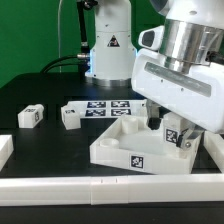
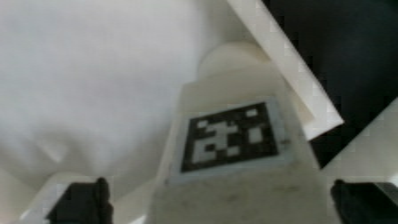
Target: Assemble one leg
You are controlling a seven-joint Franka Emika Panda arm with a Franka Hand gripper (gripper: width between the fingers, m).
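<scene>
While the arm hides the tray (image 1: 120, 148) corner, the end effector (image 2: 210, 198) is open around the leg (image 2: 231, 140).

No readable text — only warning triangle sign (image 1: 113, 42) on robot base (image 1: 108, 50).

- A large white tray (image 1: 128, 148) with a raised rim sits on the black bench (image 1: 50, 145).
- The tool (image 1: 172, 128) reaches into the tray's corner on the exterior view's right, by a tagged leg (image 1: 176, 137).
- Two more tagged blocks, one (image 1: 31, 116) and another (image 1: 72, 116), lie apart on the bench.
- The marker board (image 1: 108, 106) lies behind the tray.
- A long white bar (image 1: 90, 186) runs along the front.
</scene>
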